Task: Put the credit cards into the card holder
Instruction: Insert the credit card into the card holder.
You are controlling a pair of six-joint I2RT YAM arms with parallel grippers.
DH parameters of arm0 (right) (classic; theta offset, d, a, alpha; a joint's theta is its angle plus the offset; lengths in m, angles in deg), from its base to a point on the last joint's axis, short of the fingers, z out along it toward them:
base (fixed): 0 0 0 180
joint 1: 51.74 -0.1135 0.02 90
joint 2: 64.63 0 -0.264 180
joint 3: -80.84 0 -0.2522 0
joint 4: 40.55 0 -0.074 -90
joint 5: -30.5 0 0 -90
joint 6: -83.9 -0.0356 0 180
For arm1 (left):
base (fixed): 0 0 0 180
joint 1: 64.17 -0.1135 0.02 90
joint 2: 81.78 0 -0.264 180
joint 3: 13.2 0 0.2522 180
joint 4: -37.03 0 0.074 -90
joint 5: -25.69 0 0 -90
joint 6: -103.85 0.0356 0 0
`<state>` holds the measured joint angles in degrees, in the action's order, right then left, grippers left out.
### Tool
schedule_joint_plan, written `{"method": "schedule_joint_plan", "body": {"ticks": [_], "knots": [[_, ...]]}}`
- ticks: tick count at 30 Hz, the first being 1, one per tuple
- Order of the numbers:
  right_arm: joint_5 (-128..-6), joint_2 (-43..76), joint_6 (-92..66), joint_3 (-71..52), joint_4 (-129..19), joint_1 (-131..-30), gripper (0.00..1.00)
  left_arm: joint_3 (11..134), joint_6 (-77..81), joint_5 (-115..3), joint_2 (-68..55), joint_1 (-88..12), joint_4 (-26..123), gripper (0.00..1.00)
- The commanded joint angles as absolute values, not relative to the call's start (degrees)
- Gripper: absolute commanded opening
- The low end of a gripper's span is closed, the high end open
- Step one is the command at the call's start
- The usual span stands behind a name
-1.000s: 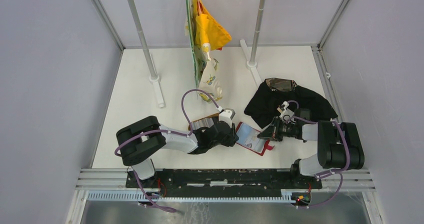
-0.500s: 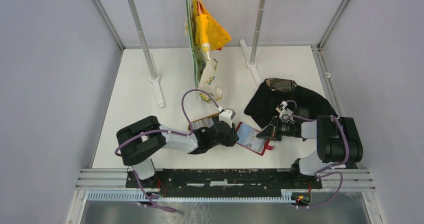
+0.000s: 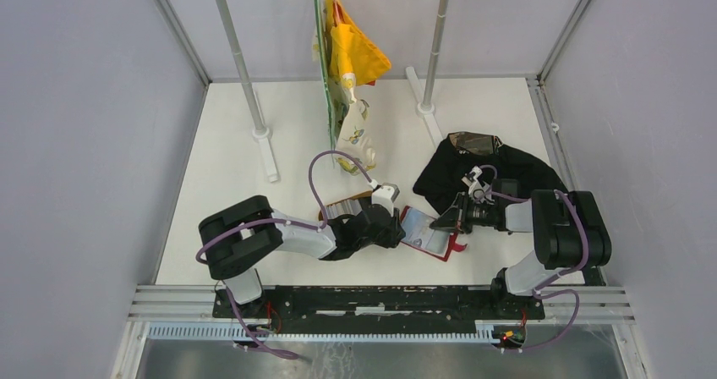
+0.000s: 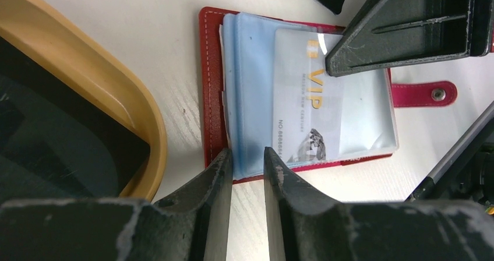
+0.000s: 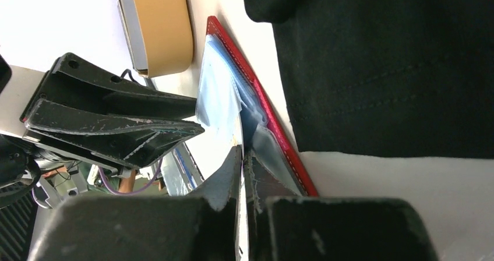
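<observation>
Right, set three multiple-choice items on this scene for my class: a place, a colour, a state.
1. Where is the tan tray relative to the card holder? A on top of it; B far behind it; C close beside it, to its left.
2. What colour is the holder's cover? A red; B green; C black.
3. The holder is: A snapped shut; B lying open; C standing on edge.
Answers: 1 C, its rim sits just left; 2 A, red border shows; 3 B, sleeves exposed, strap unsnapped.
</observation>
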<state>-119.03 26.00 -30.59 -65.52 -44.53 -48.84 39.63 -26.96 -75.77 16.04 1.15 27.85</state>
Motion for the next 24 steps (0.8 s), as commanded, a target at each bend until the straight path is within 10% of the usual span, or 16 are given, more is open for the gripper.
{"method": "schedule_joint_plan", "body": {"ticks": [1,24], "knots": [[-117.73,26.38,-36.15,-66.38,-35.05,-49.71,0.06,40.57,-28.5,-71.47,18.42,1.66,28.03,0.33],[-111.95,24.42,-17.67,-58.34,-52.5,-49.98,0.37,39.39,-27.65,-73.98,9.68,1.78,31.91,0.46]]}}
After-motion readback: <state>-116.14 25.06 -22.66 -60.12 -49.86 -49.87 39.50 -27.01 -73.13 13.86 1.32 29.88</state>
